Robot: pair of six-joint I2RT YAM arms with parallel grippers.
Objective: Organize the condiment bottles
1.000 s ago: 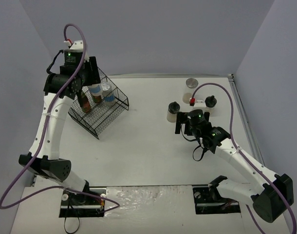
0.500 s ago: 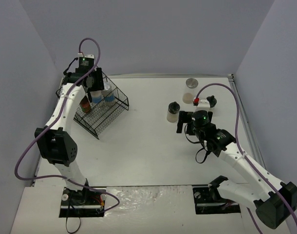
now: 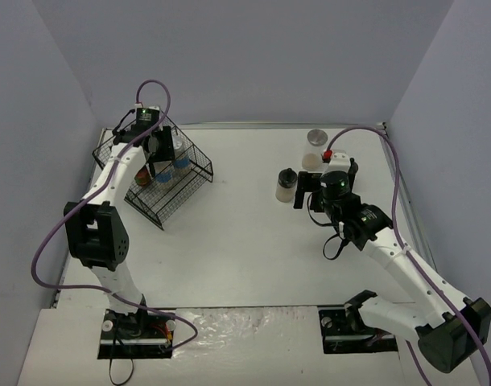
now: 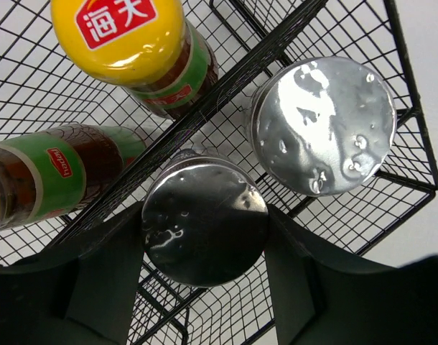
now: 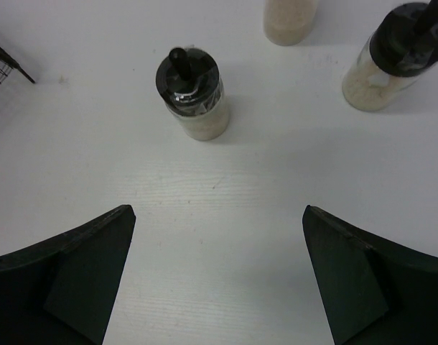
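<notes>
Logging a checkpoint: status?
Left gripper shut on silver-lidded jar inside wire basket. Right gripper open, black-capped shaker ahead. Nothing between them.

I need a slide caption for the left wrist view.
Left claw holds a silver-lidded jar inside the wire basket.

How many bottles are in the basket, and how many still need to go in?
Done: two sauce bottles, both upright, plus a silver-lidded jar sit in the black wire basket. In hand: the left end effector grips a second jar inside it. Left: two black-capped shakers and a third jar stand on the table; the right end effector is open and empty.
</notes>
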